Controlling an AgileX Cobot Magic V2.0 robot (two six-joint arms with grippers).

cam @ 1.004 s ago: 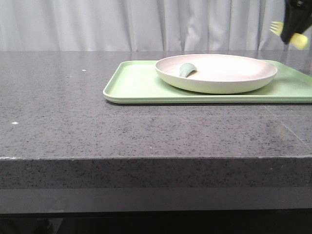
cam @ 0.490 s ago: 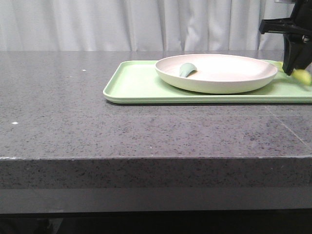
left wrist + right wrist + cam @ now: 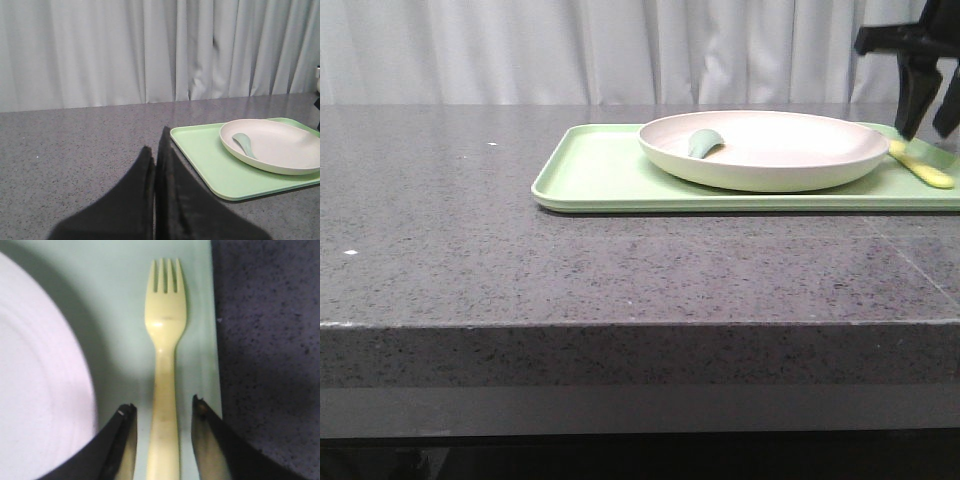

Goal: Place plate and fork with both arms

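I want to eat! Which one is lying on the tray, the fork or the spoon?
The pale-yellow fork lies flat on the green tray, right of the plate. The grey-green spoon rests inside the plate instead.

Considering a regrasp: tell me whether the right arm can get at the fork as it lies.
Probably yes. The right end effector is open, straddling the fork, which lies flat on the tray beside the plate; nothing blocks it.

From my station, the plate (image 3: 764,150) reads as matte cream plastic with a smooth face. The tray (image 3: 605,170) under it is pale-green plastic, smooth with a soft sheen. The fork (image 3: 164,370) at the plate's 3 o'clock looks like satiny yellow plastic (slightly glossy along the handle). The table (image 3: 520,270) is speckled grey stone, lightly polished. The curtain (image 3: 125,50) is white cloth.
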